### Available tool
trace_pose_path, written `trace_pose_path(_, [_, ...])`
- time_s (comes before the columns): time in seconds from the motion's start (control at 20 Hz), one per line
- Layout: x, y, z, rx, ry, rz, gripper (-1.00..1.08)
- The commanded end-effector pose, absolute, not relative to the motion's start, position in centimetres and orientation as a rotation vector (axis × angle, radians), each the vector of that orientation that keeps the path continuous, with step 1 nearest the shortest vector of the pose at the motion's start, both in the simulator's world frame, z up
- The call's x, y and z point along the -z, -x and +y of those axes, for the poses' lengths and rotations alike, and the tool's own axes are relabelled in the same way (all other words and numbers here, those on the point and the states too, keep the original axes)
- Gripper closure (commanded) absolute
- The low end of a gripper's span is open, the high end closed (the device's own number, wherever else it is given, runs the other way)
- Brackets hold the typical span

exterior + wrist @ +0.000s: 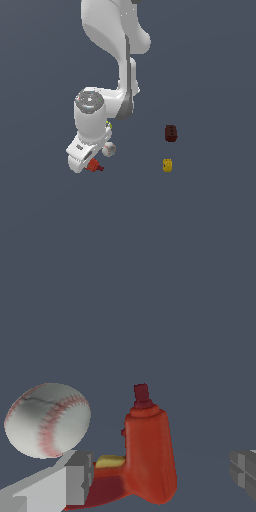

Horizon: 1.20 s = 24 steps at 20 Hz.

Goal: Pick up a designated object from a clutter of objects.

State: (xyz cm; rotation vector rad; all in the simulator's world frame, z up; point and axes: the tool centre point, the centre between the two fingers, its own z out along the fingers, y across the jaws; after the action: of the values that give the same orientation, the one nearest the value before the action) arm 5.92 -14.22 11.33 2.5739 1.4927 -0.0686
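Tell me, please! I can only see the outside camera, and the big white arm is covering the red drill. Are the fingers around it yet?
Observer: Yes. In the wrist view the gripper is open, with its fingers on either side of the red drill. It is not closed on it yet.
Operator: Is the baseball in the way?
Observer: No. The baseball sits outside the fingers, beside one of them. Only the drill is between them.
Operator: Which way does the drill point?
Observer: Its dark red nose points away from the wrist camera.
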Motion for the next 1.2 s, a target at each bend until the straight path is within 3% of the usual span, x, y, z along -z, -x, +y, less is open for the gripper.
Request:
trace_pose_path(0.0, [-10.0,-5.9,-14.8,0.071,-2.518,1.583,-1.0])
trace_pose_path(1.15, [-4.9,-5.7,-16.3,0.073,-2.337,1.846,-1.0])
